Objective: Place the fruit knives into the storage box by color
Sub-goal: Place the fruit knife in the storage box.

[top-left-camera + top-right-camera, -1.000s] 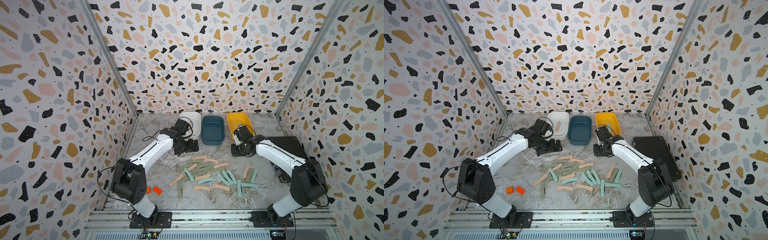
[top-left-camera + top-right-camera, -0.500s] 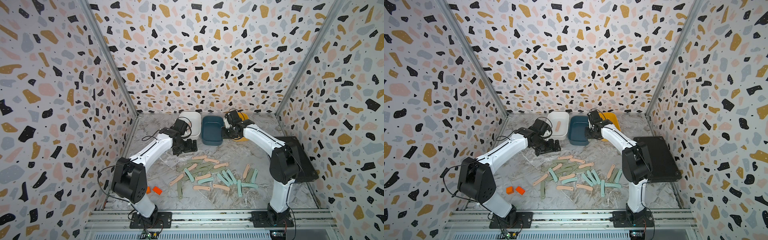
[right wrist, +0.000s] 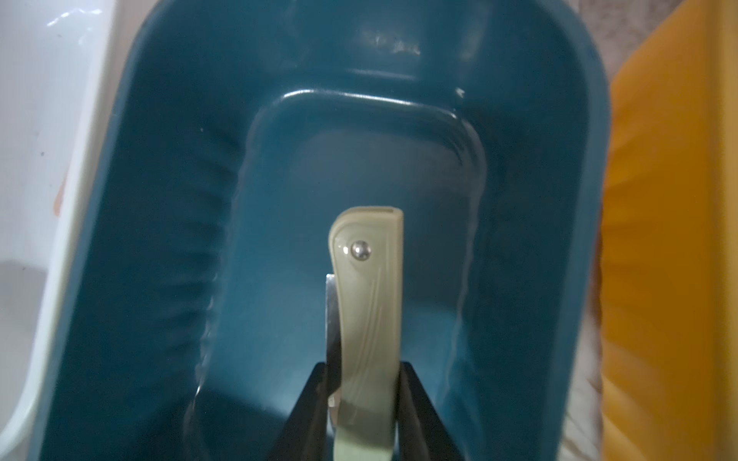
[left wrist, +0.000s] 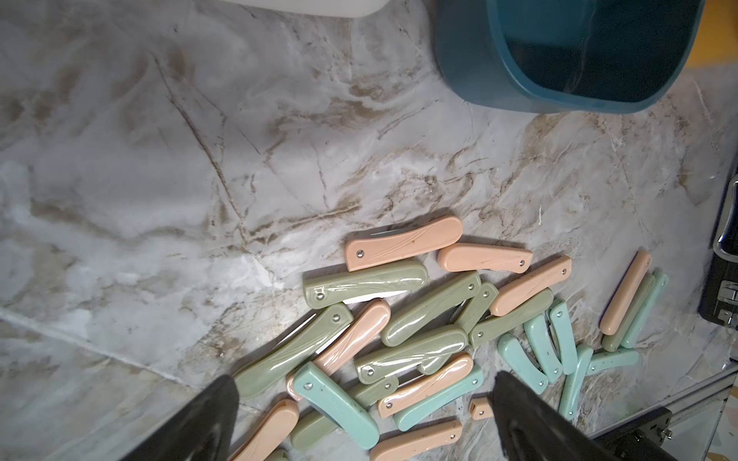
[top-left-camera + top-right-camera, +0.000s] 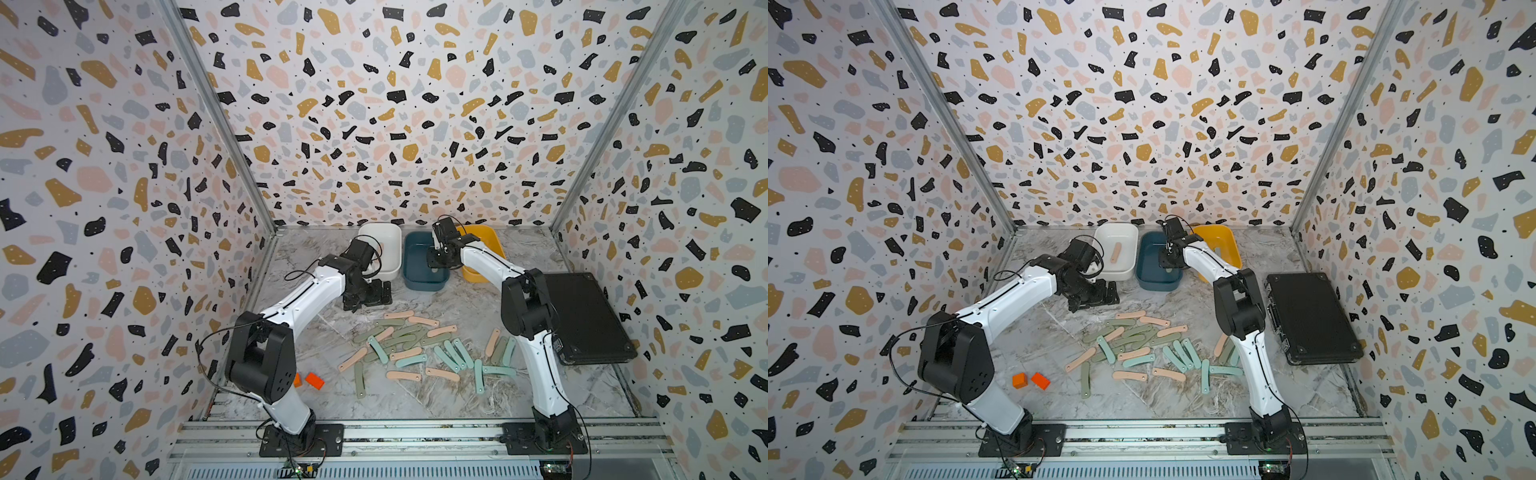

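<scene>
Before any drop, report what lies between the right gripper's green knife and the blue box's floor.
Nothing. In the right wrist view the green knife, pinched in the right gripper, hangs over the blue box, and the floor showing around it is bare.

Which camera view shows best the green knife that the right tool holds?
The right wrist view: the green knife fills the middle, clamped in the right tool above the blue box. In both top views it is at most a pale speck. The left wrist view misses it.
</scene>
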Controlling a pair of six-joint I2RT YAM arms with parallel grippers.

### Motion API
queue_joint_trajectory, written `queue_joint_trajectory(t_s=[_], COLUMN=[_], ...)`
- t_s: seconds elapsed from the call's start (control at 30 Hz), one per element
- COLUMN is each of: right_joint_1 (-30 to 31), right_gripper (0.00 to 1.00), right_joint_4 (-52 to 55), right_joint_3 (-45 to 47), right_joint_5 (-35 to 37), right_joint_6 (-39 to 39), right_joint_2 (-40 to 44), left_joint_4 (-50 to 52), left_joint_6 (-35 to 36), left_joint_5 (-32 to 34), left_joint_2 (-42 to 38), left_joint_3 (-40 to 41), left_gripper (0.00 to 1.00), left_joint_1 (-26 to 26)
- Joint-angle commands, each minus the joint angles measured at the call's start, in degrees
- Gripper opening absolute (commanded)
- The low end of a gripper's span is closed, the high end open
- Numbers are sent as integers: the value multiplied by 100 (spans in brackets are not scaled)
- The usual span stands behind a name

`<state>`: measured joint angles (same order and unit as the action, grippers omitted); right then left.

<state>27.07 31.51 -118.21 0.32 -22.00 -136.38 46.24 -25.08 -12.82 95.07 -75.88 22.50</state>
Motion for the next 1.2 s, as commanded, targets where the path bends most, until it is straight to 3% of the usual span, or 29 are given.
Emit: queue_joint_trajectory(t_s=[0.0,0.27,0.53,0.87,1.17], right_joint_1=[-12,-26,-38,87,347], right_gripper=[25,36,55,75,96], right_joint_4=[49,337,713,197,67], right_joint_3=[-542,-1589,-1441,2008,4337], right_joint_5=[162,141,65,-383,-427], right_joint_6=[80,70,355,553,590], right_joint_2=[-191,-933,-126,2646,4001], left_joint_4=[96,149,128,349,387], left_joint_6=[75,89,22,-138,-115], left_joint_5=[65,129,132,-63,-64], left_joint_2=[-5,-93,-352,-1099,-1466], left_joint_3=[79,163,321,998,2227], left_gripper=[99,99,99,99,99], left_joint_1=[-33,-31,-35,-26,151])
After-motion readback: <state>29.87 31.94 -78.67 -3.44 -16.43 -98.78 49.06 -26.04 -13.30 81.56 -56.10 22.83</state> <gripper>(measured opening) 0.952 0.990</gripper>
